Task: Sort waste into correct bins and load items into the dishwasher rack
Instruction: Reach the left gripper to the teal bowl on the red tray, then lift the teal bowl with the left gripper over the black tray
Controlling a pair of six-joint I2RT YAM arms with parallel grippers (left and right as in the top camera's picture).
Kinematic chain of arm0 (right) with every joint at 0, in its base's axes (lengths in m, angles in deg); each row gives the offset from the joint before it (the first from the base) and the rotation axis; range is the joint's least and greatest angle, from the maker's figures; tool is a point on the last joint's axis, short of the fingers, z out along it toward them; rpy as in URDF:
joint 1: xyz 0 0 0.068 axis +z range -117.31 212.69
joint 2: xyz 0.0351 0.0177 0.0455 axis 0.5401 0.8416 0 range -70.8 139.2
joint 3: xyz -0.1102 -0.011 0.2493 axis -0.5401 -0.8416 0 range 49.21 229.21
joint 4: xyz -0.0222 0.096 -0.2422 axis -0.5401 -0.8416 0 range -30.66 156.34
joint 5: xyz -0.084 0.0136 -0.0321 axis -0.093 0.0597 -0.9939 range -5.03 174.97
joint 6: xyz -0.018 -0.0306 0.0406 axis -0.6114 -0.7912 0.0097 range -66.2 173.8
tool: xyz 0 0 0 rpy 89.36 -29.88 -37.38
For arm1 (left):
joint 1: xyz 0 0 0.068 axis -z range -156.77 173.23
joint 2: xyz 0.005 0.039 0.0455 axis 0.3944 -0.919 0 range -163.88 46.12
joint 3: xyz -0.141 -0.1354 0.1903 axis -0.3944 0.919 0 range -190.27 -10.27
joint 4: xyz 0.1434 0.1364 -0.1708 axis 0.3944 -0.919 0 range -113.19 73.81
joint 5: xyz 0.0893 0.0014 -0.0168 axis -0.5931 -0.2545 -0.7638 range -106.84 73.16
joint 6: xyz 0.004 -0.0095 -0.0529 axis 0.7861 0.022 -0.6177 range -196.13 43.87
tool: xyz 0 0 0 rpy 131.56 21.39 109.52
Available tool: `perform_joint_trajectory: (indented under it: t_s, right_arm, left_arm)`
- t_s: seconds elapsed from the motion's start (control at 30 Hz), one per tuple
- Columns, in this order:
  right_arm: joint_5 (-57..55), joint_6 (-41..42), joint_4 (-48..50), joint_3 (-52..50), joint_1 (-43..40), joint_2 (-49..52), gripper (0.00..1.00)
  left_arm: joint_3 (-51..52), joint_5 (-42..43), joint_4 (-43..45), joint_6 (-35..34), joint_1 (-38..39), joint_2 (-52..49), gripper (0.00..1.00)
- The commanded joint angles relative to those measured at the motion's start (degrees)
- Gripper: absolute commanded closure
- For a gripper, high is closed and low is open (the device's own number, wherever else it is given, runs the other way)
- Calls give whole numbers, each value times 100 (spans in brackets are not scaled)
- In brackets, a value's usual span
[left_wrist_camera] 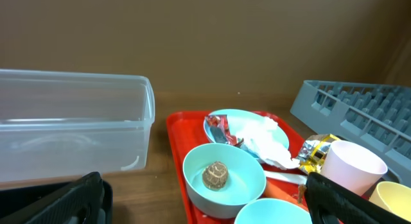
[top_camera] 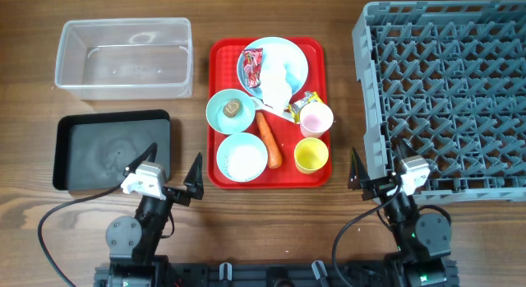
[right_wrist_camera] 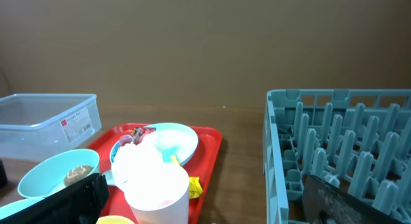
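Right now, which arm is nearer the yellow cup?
Right. Right arm sits just right of the yellow cup; left arm is left of the red tray.

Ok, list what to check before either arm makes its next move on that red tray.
1. Tools open and empty: ok, both left tool and right tool.
2. Bins ready: ok; nothing seen in tub or black tray.
3. Space in rack: ok; no items in it.
4. Bare plate: not ok; wrapper and tissue lie on it.
5. Bowls emptied: not ok; lump bowl holds the lump, rice bowl holds rice.
6. Finger room around carrot: cannot tell; it lies close between rice bowl and yellow cup.
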Motion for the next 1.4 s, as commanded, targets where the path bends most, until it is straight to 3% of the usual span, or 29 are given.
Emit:
perform_joint_trajectory:
  t_s: [0.0, 0.23, 0.4, 0.67, 0.77, 0.87, 1.13, 1.27, 1.37]
  right_arm:
    - [195, -323, 55, 501, 9, 175, 0]
    - [431, -647, 31, 1985, 9, 1886, 0]
    - [721, -951, -942, 3738, 9, 3921, 0]
    - [1147, -1032, -4094, 7412, 9, 6905, 0]
    - [1126, -1121, -4859, 8354, 9, 7635, 0]
    - [1172, -664, -4671, 8522, 9, 7971, 0]
    - [1016, -470, -4625, 8518, 9, 8037, 0]
    - [855, -470, -4640, 8511, 9, 8037, 0]
    - [728, -468, -4693, 8478, 9, 8048, 0]
  left_arm:
    - [-343, -74, -275, 50, -28, -101, 0]
    - [-1412, -118, -575, 369, -28, -1263, 0]
    - [-3032, -125, -1370, 949, -28, -3045, 0]
    - [-6885, -382, -4505, 946, 70, -6446, 0]
    - [-8185, -442, -5637, 946, 251, -7556, 0]
    - [-8889, -435, -5932, 944, 442, -8400, 0]
    - [-8889, 903, -5563, 918, 575, -9134, 0]
    - [-8889, 627, -5484, 584, 1062, -9632, 1]
    - [-8889, -26, -5392, 11, 1556, -10113, 23]
